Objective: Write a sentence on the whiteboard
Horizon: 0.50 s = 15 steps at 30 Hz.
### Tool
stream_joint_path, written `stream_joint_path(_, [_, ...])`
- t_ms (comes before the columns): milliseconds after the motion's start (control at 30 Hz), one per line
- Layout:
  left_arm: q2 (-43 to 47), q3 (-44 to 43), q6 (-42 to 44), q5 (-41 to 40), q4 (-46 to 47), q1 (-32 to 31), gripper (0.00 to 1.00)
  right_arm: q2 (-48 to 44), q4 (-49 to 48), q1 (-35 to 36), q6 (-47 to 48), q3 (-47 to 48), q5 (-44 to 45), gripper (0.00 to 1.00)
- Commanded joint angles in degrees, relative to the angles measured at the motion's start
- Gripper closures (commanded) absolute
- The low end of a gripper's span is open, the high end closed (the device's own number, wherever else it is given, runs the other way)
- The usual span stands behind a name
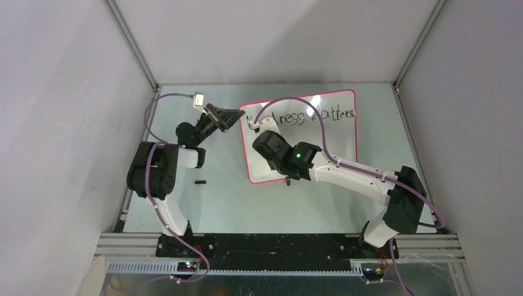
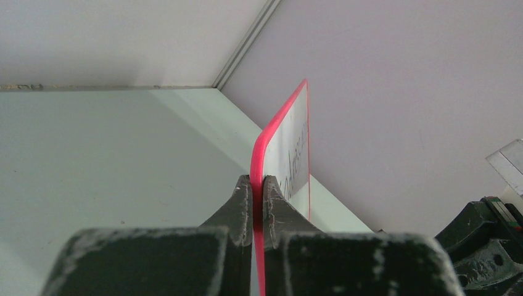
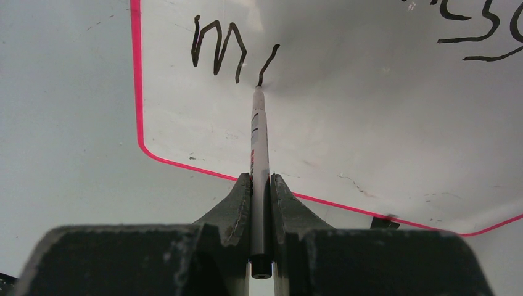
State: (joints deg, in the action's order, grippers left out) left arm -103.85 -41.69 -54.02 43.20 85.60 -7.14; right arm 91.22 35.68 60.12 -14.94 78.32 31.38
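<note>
The whiteboard [image 1: 333,148], white with a red-pink rim, lies right of centre. My left gripper [image 1: 237,117] is shut on its left rim [image 2: 280,117], one finger [image 2: 242,203] on each face. The sentence [image 1: 321,115] runs along the top as "ness matters"; its start is hidden by my right arm and a cable. My right gripper [image 3: 260,185] is shut on a slim marker [image 3: 259,142]. The marker's tip touches the board at a fresh stroke [image 3: 268,61] beside a black "m" [image 3: 217,52]. From above, the right gripper [image 1: 271,151] points down over the board's lower left, fingers hidden.
A small black cap-like piece [image 1: 200,182] lies on the table left of the board. A black clip foot [image 3: 383,221] sits on the board's near rim. Grey walls with metal rails [image 1: 132,46] enclose the table on three sides.
</note>
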Motion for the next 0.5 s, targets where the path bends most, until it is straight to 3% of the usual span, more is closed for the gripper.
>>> stream_joint_path(0, [0.1, -0.7, 3.6, 2.0, 2.1, -0.2, 1.0, -1.3, -1.9, -1.4, 0.8, -0.1, 1.2, 1.0])
stream_joint_path(467, [0.1, -0.8, 3.6, 2.0, 2.1, -0.2, 1.0, -1.8, -1.9, -2.7, 1.9, 0.6, 1.4, 1.0])
